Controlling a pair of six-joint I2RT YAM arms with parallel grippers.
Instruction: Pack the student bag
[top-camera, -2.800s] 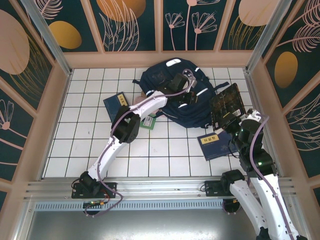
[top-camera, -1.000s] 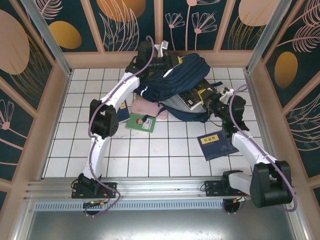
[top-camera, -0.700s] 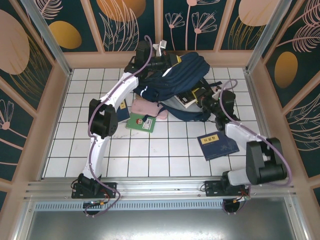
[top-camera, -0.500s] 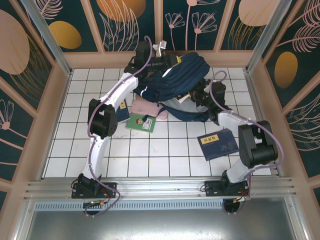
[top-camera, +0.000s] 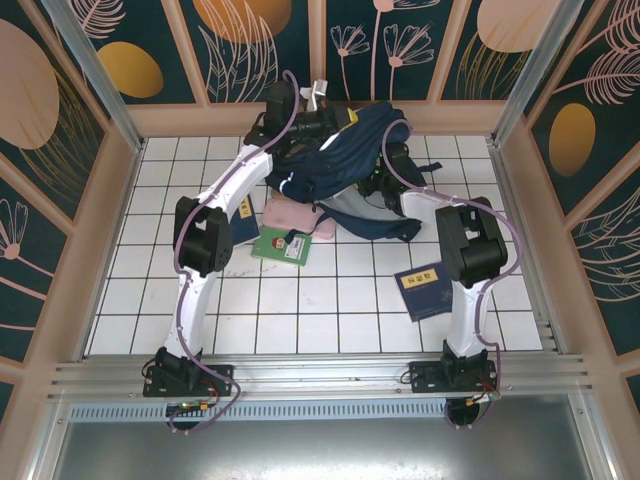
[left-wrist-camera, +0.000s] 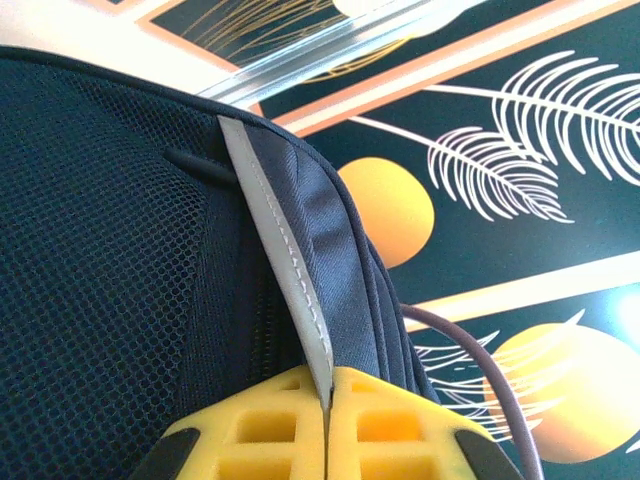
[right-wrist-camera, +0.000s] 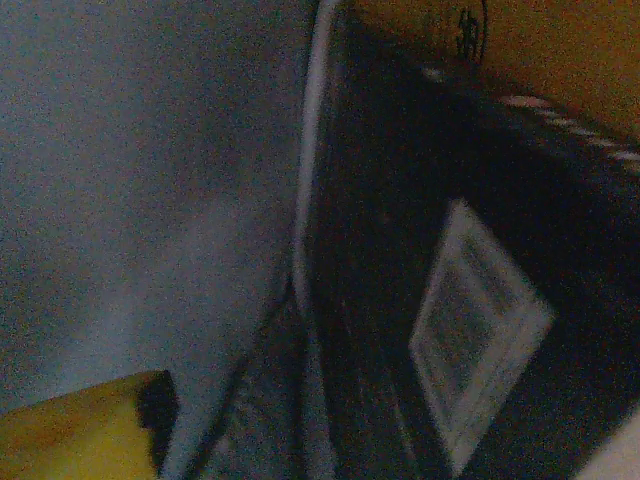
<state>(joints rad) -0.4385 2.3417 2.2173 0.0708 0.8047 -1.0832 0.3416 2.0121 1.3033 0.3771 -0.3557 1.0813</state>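
Bench: You are looking down on a white-tiled bench (top-camera: 330, 310) with dark grout lines. A ridged metal rail (top-camera: 320, 375) runs along its near edge, where both arm bases sit.
Room: Panelled walls (top-camera: 255, 45) close in the far side and both flanks (dark teal, with orange discs and pale leaf outlines), divided by light tan strips.
Student bag: The student bag (top-camera: 345, 165) sits at the far centre of the bench, close to the back wall. It is bunched up with its mouth turned toward the right arm, and pale grey lining (top-camera: 345, 207) shows at the opening.
Bag contents: From the right wrist you see grey lining beside a dark flat item (right-wrist-camera: 400, 300) bearing a pale rectangular label. The view is dim and blurred, so you cannot tell what the item is.
Left end effector: The left end effector (left-wrist-camera: 327, 395) has its yellow pads pressed together on a grey-white stripe of the bag, with navy mesh to the left of the stripe. From above, it is at the bag's far edge by the back wall.
Right end effector: The right end effector (top-camera: 383, 180) reaches into the bag's mouth. One yellow finger (right-wrist-camera: 80, 430) shows low in the wrist view. The jaws are wide apart, but you cannot tell whether they hold anything.
Loose items: A pink pouch (top-camera: 297, 217) touches the bag's near-left edge, and a green book (top-camera: 281, 245) lies just beside the pouch. A blue book (top-camera: 243, 215) lies partly under the left arm. A second blue book (top-camera: 432, 290) lies well apart on the right.
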